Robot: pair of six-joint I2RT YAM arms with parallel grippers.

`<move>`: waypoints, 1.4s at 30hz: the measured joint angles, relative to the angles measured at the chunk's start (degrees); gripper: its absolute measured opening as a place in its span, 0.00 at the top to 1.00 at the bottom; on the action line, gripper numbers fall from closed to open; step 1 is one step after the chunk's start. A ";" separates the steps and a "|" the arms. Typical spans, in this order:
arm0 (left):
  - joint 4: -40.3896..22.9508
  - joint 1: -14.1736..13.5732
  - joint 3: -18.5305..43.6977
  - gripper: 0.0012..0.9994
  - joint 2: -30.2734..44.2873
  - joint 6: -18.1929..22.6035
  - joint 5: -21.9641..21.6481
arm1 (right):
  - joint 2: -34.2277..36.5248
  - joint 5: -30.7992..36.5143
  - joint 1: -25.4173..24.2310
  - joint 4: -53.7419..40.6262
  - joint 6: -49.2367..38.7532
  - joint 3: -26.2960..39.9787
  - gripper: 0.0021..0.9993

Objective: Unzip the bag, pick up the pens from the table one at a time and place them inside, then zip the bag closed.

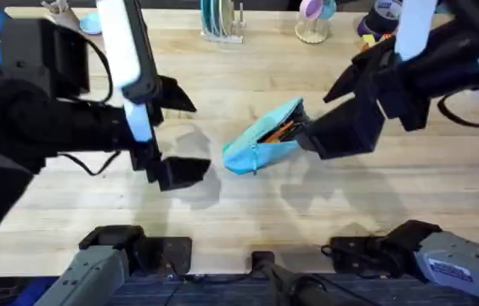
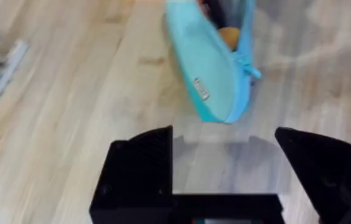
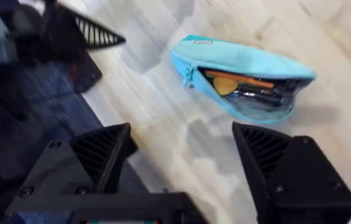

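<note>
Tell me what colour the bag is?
Light turquoise blue. The bag shows best in the right wrist view.

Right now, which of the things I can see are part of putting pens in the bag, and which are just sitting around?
Part of the job:
- the bag, unzipped, lying on the table
- the pens, already inside it
- the left hand and right hand, both open and empty

Just lying about:
- the dish rack at the far edge
- the cup beside it
</note>
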 joint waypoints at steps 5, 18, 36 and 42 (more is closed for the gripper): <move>-0.04 0.00 -3.05 0.01 0.00 5.54 4.19 | 0.00 -0.02 0.00 -0.01 13.86 0.00 0.00; -3.10 0.00 -3.05 0.01 0.00 7.01 5.07 | 0.00 -1.11 2.50 -0.17 27.91 0.00 0.00; -3.10 0.00 -3.05 0.01 0.00 7.16 5.09 | 0.00 11.23 15.77 6.92 42.39 -3.59 0.00; -3.10 -0.02 -3.05 0.01 0.00 7.16 5.09 | 0.00 11.87 17.05 9.87 43.42 -8.53 0.00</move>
